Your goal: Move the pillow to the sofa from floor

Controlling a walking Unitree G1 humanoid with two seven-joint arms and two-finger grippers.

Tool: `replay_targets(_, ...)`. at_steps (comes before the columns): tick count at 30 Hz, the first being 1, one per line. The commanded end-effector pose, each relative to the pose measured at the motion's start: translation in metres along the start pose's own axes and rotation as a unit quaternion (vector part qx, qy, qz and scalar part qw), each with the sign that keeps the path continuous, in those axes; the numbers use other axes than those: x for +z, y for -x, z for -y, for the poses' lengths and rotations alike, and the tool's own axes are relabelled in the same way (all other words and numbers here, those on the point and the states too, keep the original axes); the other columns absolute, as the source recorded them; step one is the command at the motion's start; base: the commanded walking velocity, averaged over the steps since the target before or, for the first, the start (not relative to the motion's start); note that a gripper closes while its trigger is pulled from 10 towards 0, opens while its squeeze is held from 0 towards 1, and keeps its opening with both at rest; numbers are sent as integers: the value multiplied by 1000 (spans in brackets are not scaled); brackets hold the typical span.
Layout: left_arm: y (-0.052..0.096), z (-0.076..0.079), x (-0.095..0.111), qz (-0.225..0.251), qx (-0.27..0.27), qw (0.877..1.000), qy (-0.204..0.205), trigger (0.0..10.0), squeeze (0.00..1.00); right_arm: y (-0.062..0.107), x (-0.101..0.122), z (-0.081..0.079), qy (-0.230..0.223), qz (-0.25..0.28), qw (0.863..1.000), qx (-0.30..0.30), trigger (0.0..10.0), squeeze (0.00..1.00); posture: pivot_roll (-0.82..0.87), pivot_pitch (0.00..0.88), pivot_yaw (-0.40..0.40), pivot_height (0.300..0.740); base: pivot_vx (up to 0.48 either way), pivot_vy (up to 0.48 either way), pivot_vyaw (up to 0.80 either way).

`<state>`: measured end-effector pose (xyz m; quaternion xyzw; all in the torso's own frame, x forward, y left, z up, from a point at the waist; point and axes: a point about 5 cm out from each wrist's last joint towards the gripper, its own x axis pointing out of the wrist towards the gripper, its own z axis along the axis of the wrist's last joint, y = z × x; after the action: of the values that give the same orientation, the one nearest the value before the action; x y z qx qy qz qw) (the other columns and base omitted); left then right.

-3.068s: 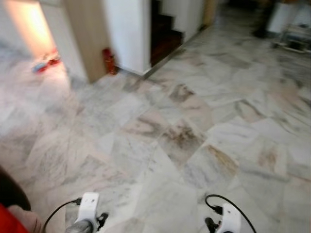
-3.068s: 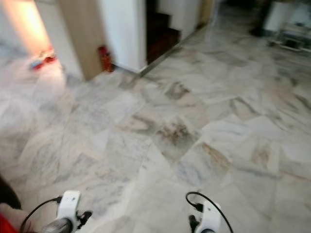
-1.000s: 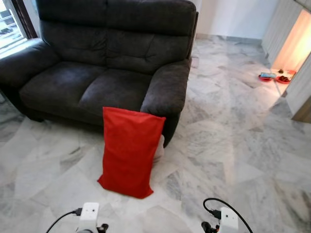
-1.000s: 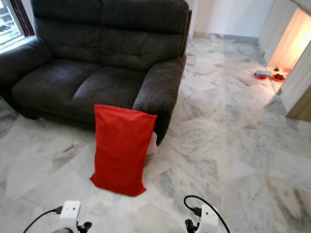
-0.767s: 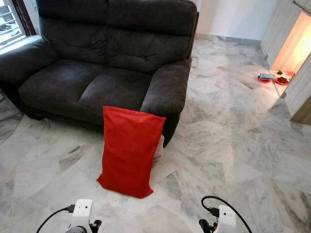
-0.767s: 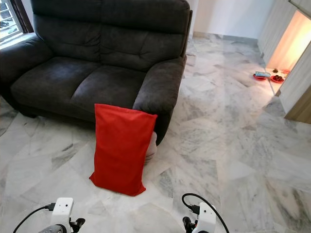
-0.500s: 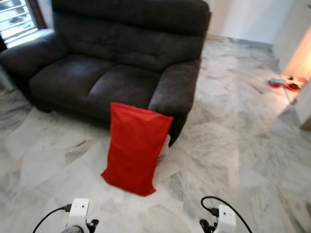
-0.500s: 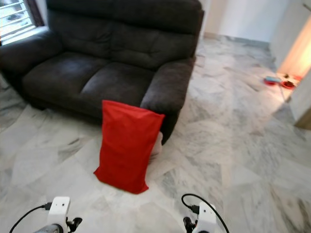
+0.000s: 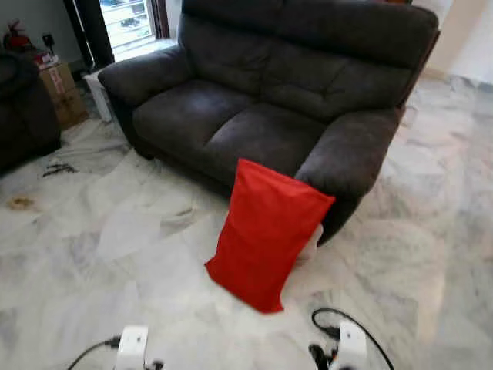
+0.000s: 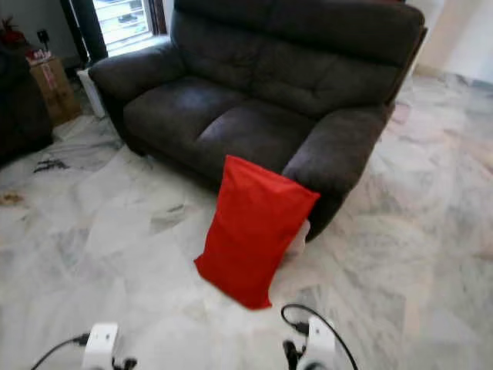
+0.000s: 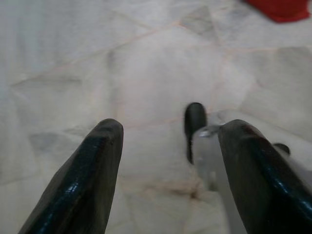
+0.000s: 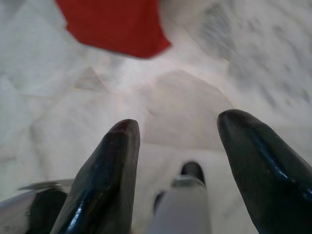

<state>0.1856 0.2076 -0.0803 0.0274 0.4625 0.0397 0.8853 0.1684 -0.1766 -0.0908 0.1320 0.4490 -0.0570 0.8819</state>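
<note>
A red pillow (image 9: 266,234) stands on end on the marble floor, leaning against the right armrest of a dark grey two-seat sofa (image 9: 254,116). Both arms hang low at the bottom edge of the eye views, short of the pillow. My left gripper (image 11: 165,161) is open over bare floor, with a red corner of the pillow (image 11: 282,9) at the frame's edge. Open too is my right gripper (image 12: 183,156), nothing between its fingers, and the pillow's lower end (image 12: 109,27) lies a short way beyond it.
A second dark sofa (image 9: 23,116) stands at the far left, with a cardboard box (image 9: 60,92) and a window (image 9: 127,19) behind. Scraps and a stain (image 9: 19,203) lie on the floor at the left. Marble floor (image 9: 431,254) runs off to the right.
The camera has swung to the left: the sofa and pillow now sit further right in view, and the left sofa and box have come into sight. The pillow itself has not moved.
</note>
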Motion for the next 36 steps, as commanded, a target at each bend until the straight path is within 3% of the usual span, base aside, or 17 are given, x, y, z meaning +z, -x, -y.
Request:
replay_targets(1,0,1,1,1,2,1000,-6,10000,0,0,0,2,-7,-1,1000,-4,10000,0,-58,0,-52,740,0,0,0)
replay_targets(11,0,2,-1,-2,2,1000,-1,10000,0,1,0,6,-5,-4,1000,-18,10000,0,-58,0,-54,740,0,0,0)
replay_targets(18,0,-5,0,-4,7,1000,1,10000,0,2,-2,11,-6,-11,1000,-27,10000,0,-58,0,-55,740,0,330,-455)
replay_targets(29,1,-17,4,0,13,1000,3,10000,0,1,0,9,-11,-6,1000,-27,10000,0,-56,0,-53,740,0,336,0)
replay_targets(36,3,-30,-1,-3,21,1000,6,10000,0,1,0,9,-12,-6,999,-30,10000,0,-56,0,-54,740,0,442,-552)
